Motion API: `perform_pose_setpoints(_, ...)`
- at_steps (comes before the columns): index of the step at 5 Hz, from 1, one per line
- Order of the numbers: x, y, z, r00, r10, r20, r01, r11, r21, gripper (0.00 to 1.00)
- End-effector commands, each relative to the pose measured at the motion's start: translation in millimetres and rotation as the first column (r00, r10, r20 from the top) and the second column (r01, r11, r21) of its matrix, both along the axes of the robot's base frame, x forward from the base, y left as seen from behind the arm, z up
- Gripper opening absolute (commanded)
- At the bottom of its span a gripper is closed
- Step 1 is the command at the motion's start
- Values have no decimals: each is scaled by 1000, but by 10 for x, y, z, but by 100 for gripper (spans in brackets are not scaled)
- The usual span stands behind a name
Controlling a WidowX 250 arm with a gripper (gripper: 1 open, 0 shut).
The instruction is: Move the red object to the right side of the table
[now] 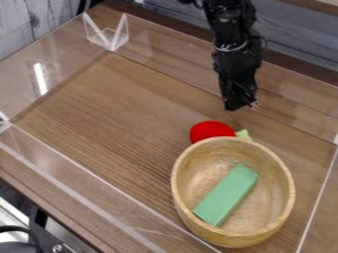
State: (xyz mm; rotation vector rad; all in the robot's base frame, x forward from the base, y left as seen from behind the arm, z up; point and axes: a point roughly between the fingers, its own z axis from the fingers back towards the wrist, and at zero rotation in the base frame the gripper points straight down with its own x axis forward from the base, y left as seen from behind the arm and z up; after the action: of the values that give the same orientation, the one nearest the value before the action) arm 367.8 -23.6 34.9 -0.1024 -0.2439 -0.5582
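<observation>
1 gripper (234, 107), black, at the end of 1 dark arm (228, 25) reaching in from the top of the frame. Jaws clenched, nothing visible between them. It's above the table, just behind the strawberry on the far side, apart from it in the view; can't tell how high it hangs.

1 red strawberry (211, 132), matte, with 1 green leafy cap (243, 134) on its right side in the view. It sits on the table (113, 119), right of the middle in the view, at the far rim of the bowl. Can't tell if strawberry and bowl touch or just sit close.

1 round wooden bowl (180, 188), light colored, in the near right part of the view. 1 green block (226, 194) inside it, flat, lying at a slant. Bowl takes up the space directly on the near side of the strawberry, so it blocks that side.

1 clear plastic piece (109, 34) near the far left part of the table, well apart from the strawberry. Clear low walls edge the wood-grain top. Black cables (27, 233) at the near left corner, well away from the strawberry.
</observation>
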Motion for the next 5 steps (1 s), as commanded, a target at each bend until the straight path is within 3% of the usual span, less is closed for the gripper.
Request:
perform_pose_setpoints(1, 34, 23, 129, 999, 11, 45, -11, 1000, -5, 0)
perform_pose_setpoints(5, 63, 122, 327, 989, 90, 118, -89, 996, -16, 0)
